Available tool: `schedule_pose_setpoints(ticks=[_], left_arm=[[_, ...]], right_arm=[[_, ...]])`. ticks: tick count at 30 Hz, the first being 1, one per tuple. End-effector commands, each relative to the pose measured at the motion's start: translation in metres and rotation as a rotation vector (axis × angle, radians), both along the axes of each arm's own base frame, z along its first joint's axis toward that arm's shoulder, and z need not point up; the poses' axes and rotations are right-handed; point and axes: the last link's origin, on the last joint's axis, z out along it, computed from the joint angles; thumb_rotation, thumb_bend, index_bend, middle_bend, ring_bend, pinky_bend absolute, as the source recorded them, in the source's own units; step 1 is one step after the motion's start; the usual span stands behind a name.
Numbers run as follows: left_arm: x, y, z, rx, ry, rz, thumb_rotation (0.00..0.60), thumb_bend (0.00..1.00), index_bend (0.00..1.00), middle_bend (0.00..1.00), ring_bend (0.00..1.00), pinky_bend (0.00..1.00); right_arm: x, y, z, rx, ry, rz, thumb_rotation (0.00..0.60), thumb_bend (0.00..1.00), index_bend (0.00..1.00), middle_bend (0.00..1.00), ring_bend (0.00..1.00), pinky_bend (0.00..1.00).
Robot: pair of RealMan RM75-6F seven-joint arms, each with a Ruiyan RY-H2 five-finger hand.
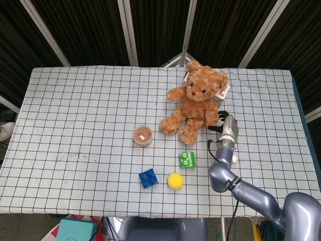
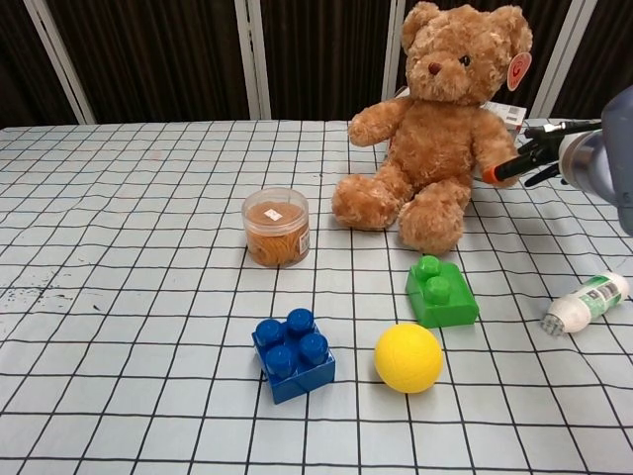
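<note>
A brown teddy bear (image 1: 195,103) (image 2: 440,129) sits at the back right of the checked tablecloth (image 1: 75,110), leaning slightly to the left. My right hand (image 1: 224,123) (image 2: 542,158) reaches in from the right with fingers stretched out and holding nothing. Its orange fingertip (image 2: 492,175) touches the bear's near arm. My left hand shows in neither view.
A clear tub of rubber bands (image 1: 143,135) (image 2: 276,227) stands left of the bear. In front lie a green brick (image 1: 187,159) (image 2: 440,291), a blue brick (image 1: 148,177) (image 2: 293,353) and a yellow ball (image 1: 174,180) (image 2: 407,357). A small white bottle (image 2: 586,303) lies at the right.
</note>
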Motion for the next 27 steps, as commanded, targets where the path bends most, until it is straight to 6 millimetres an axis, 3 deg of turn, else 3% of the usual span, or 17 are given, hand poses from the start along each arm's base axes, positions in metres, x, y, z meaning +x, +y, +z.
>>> schedule_pose_setpoints(ticks=[1, 5, 9, 18, 27], left_arm=[[0.000, 0.000, 0.000, 0.000, 0.001, 0.000, 0.600, 0.17, 0.20, 0.07, 0.01, 0.14], [0.000, 0.000, -0.001, -0.002, 0.003, 0.003, 0.600, 0.17, 0.20, 0.07, 0.01, 0.14], [0.000, 0.000, 0.000, -0.001, 0.004, 0.006, 0.600, 0.17, 0.20, 0.07, 0.01, 0.14], [0.000, -0.001, 0.000, 0.001, 0.006, 0.007, 0.600, 0.17, 0.20, 0.07, 0.01, 0.14], [0.000, -0.001, 0.000, 0.001, 0.004, 0.009, 0.600, 0.17, 0.20, 0.07, 0.01, 0.14]], right_arm=[[0.001, -0.002, 0.001, -0.009, -0.001, -0.010, 0.600, 0.25, 0.33, 0.33, 0.24, 0.00], [0.001, -0.006, 0.003, -0.027, 0.006, -0.023, 0.600, 0.25, 0.33, 0.34, 0.25, 0.01], [-0.004, -0.008, 0.006, -0.061, 0.002, -0.057, 0.600, 0.25, 0.46, 0.46, 0.41, 0.10], [-0.015, -0.006, 0.004, -0.066, -0.005, -0.095, 0.600, 0.25, 0.67, 0.62, 0.58, 0.23], [-0.018, -0.004, 0.004, -0.073, -0.013, -0.078, 0.600, 0.24, 0.71, 0.64, 0.61, 0.25]])
